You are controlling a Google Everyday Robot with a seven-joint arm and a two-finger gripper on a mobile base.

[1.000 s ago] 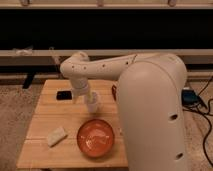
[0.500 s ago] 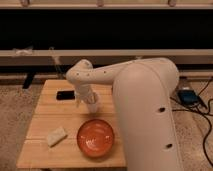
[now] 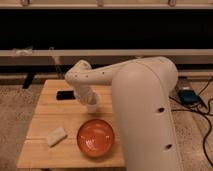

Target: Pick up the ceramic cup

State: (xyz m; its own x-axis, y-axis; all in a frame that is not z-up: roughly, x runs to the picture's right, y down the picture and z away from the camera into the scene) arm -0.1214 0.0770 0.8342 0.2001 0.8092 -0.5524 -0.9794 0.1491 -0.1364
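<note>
The ceramic cup (image 3: 92, 106) is a small white-cream cylinder standing on the wooden table (image 3: 45, 117), just behind the orange bowl (image 3: 96, 138). My gripper (image 3: 89, 100) reaches down from the big white arm (image 3: 135, 100) and sits right over the cup, hiding its upper part. The arm covers the table's right side.
A white rectangular block (image 3: 56, 135) lies at the front left of the table. A small black object (image 3: 65, 94) lies at the back left. Dark shelving and a rail run behind the table. Cables and a blue device (image 3: 189, 96) lie on the floor at right.
The arm has shifted a little over the table and the gripper has come down closer onto the cup. The cup, bowl and block have not moved.
</note>
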